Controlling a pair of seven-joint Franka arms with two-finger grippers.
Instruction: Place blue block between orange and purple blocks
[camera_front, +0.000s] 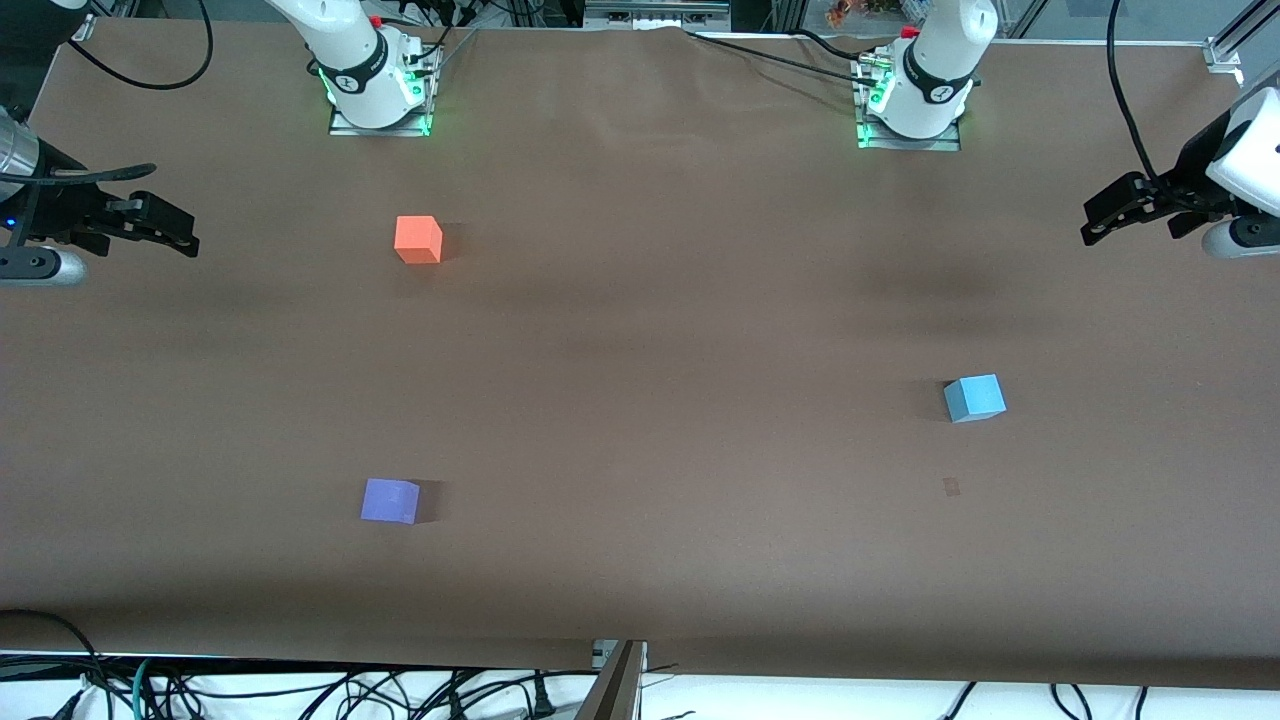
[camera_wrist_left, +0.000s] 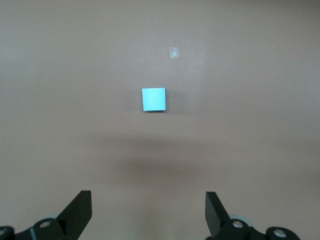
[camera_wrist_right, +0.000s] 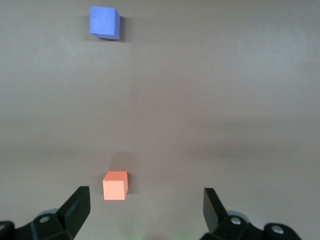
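Right gripper (camera_front: 185, 232) hangs in the air over the right arm's end of the table (camera_front: 640, 330), jaws spread wide, nothing between them. In the right wrist view its fingers (camera_wrist_right: 75, 210) stand well apart with bare table between them.

Orange block (camera_front: 418, 240) sits flat on the table toward the right arm's end, near the right arm's base. In the right wrist view the orange block (camera_wrist_right: 115, 185) lies close ahead of the jaw opening, off centre toward one finger, not touching either finger.

Purple block (camera_front: 390, 501) is nearer the front camera than the orange one, roughly in line with it, well apart from it. The stretch of table between the two holds nothing. In the right wrist view the purple block (camera_wrist_right: 104, 22) shows much farther out from the jaws than the orange one.

Blue block (camera_front: 975, 398) sits flat toward the left arm's end, well apart from both other blocks. A small faint patch (camera_front: 951, 486) marks the table just nearer the front camera than it.

Left gripper (camera_front: 1098, 225) hangs over the left arm's end of the table, jaws open wide, empty. In the left wrist view the blue block (camera_wrist_left: 153, 99) lies ahead of the opening, roughly centred between the fingers (camera_wrist_left: 215, 212), well clear of both, with the patch (camera_wrist_left: 174, 52) just past it.
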